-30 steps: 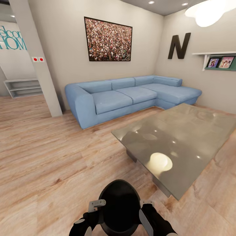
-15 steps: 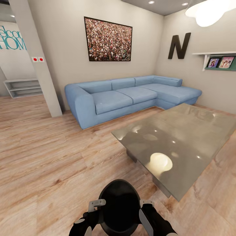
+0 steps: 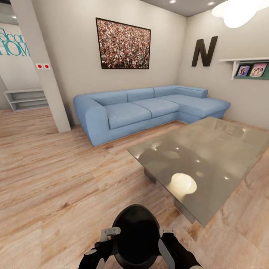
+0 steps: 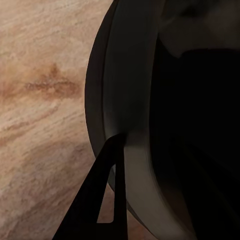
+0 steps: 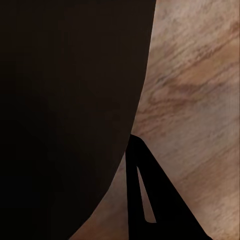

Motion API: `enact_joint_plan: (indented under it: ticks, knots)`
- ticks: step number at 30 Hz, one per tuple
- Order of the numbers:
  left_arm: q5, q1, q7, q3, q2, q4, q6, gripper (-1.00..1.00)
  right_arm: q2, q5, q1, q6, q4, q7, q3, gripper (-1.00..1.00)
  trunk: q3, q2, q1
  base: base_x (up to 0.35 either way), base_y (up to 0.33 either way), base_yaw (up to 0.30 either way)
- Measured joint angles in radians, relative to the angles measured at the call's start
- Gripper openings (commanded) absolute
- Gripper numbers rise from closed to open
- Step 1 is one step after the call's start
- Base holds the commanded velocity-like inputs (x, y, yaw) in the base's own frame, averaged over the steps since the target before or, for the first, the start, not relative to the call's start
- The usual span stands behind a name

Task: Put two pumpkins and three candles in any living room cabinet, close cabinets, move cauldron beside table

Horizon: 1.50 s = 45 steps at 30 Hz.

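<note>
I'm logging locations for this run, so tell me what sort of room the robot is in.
Most likely a living room in a home: a long blue corner sofa along the walls, a low grey glossy table in front of it, and a large framed picture above, over wood flooring.

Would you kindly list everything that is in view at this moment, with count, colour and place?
cauldron: one, black, low centre, between both grippers above the wood floor.
table: one, glossy grey top, right of centre, just ahead of the cauldron.
sofa: one, light blue, L-shaped, along the far wall and into the corner.
picture: one, dark-framed, speckled, above the sofa.
letter N: one, dark, on the right wall.
wall shelf: one, white, holding small framed photos, far right.
floor: light wood planks.
left gripper: one, black with grey fingers, at the cauldron's left side.
right gripper: one, same colours, at its right side.
</note>
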<state>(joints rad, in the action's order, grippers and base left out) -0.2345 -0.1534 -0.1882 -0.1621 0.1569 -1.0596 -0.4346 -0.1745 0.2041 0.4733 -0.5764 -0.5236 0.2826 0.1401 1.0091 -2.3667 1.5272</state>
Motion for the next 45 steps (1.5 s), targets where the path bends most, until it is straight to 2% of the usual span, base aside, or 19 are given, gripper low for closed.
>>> enact_joint_plan:
  ticks: [19,25,31,45]
  knots:
    - [0.001,0.0,0.0,-0.003,-0.002,0.0,0.0,-1.0,0.0,0.004,0.0,0.004,0.003,0.0,0.0,-1.0,0.06,-0.133,0.073,0.0,0.0,0.0]
    - [0.001,0.0,0.0,-0.003,-0.002,0.0,0.0,-1.0,0.0,0.003,0.0,0.003,0.003,0.0,0.0,-1.0,0.083,-0.135,0.076,0.0,0.0,0.0]
    - [0.002,0.0,0.0,-0.003,-0.002,-0.003,0.0,-1.0,0.0,0.003,0.0,0.003,-0.001,0.0,0.0,-1.0,0.083,-0.135,0.076,0.0,0.0,-0.045]
    - [0.003,0.0,-0.001,-0.003,-0.002,-0.004,-0.002,-1.0,0.0,0.005,0.0,0.003,-0.001,0.0,0.001,-1.0,0.078,-0.135,0.076,0.01,0.001,-0.224]
